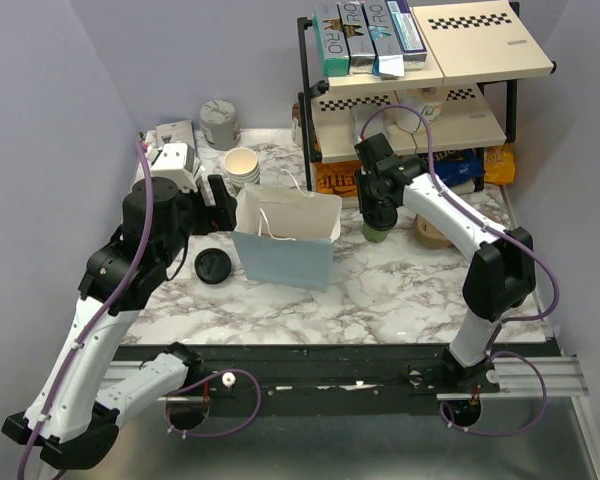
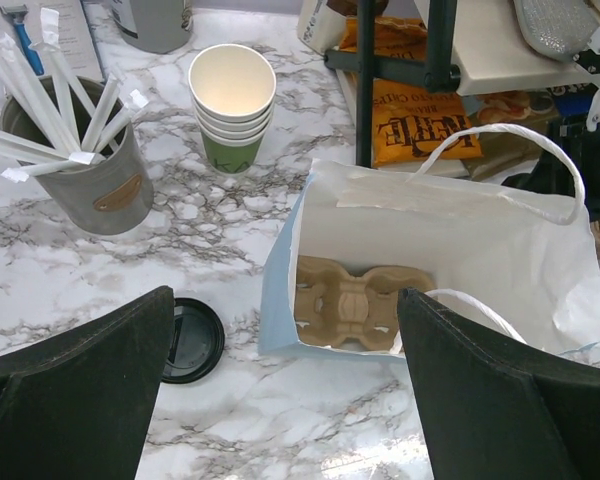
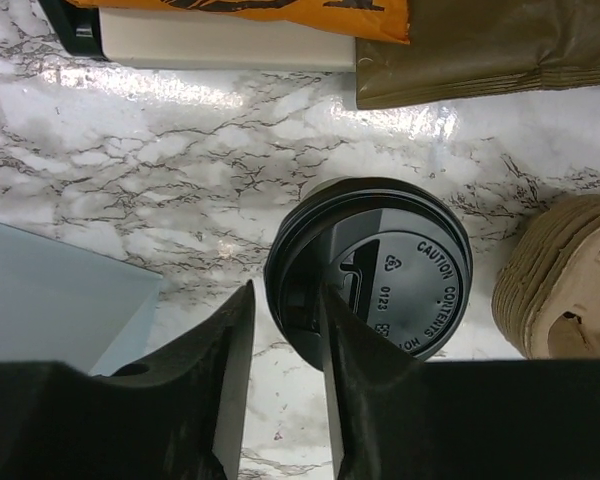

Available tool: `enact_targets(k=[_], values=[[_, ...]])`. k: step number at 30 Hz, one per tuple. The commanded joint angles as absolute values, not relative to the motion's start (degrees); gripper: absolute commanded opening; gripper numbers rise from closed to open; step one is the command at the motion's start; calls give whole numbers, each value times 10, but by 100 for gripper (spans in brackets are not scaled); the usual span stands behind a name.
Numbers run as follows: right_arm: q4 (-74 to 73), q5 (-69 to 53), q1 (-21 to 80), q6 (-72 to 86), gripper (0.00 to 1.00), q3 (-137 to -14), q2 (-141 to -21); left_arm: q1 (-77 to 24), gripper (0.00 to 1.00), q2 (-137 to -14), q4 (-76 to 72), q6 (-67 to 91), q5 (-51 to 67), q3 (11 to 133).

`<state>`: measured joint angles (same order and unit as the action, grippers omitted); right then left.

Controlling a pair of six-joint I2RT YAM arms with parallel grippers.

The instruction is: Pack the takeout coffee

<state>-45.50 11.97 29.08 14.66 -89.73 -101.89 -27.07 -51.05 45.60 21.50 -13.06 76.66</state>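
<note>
Takeout coffee [image 3: 380,265] stands on the counter [image 3: 180,200] beside the bag [image 1: 285,245], under the right hand [image 3: 286,300], whose narrowly parted fingers [image 3: 210,400] straddle its lid rim; grip cannot be told. Left hand [image 2: 285,295] gapes wide.

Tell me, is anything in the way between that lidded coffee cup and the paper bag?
Nothing visible does. Bare marble lies between the takeout coffee and the paper bag, whose top stands open with only a cardboard carrier at its bottom.

Ref = bag [image 1: 285,240]: cup carrier [image 2: 348,303] sits inside it, loose lid [image 1: 213,267] on the table just left, cup stack [image 1: 242,166] behind-left, takeout coffee [image 3: 400,285] right, rack [image 1: 410,95] behind-right.
</note>
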Motion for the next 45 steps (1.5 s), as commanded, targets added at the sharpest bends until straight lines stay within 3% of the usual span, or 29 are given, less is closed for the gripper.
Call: enact_targets(k=[1,20,27,31,37,45], values=[[-468,136,297,156,38,-899,-1032,-270,99,-503,461,220,-148,763],[-511,187,307,189,36,-897,-1057,-270,99,-485,475,222,-167,763],[-503,197,308,185,20,-887,-1050,-270,99,-475,477,228,-176,764],[-483,195,307,180,2,-877,-1034,-270,99,-475,482,242,-184,766],[-409,157,306,105,1,-847,-963,-270,99,-465,520,321,-243,791],[-266,21,308,-109,1,-747,-813,-270,99,-430,570,434,-222,753]])
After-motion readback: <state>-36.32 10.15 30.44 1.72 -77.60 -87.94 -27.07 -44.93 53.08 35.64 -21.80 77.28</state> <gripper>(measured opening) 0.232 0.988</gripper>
